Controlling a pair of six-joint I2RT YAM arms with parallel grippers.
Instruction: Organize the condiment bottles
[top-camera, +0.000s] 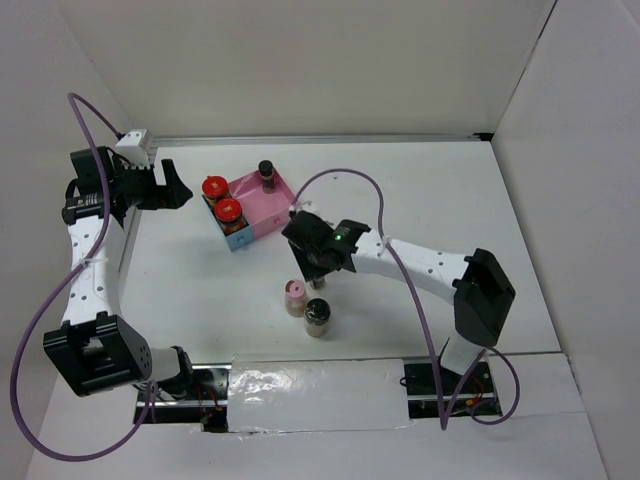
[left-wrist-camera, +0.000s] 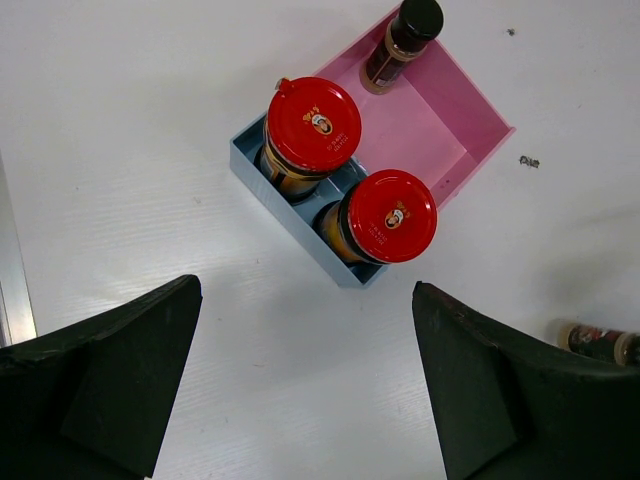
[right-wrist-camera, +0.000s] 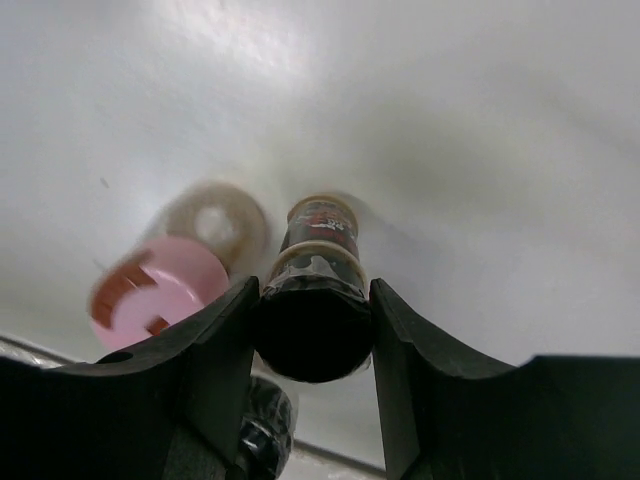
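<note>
Fingers of the right tool (right-wrist-camera: 315, 300) pinch a slim dark bottle (right-wrist-camera: 318, 235) at its black cap, just beside the pink-capped jar (right-wrist-camera: 160, 290) on the white surface (top-camera: 480, 200). Another dark jar (top-camera: 317, 318) stands near them. Two red-lidded jars (left-wrist-camera: 313, 122) (left-wrist-camera: 388, 215) fill the blue side of the divided tray (left-wrist-camera: 430, 130); a black-capped bottle (left-wrist-camera: 400, 40) stands in a corner of its pink side. The left tool (left-wrist-camera: 307, 290) hangs spread near the tray.

The pink-capped jar (right-wrist-camera: 160, 285) was blurred in the right wrist view, and the left wrist view's edge cropped a slim jar (left-wrist-camera: 598, 342).
</note>
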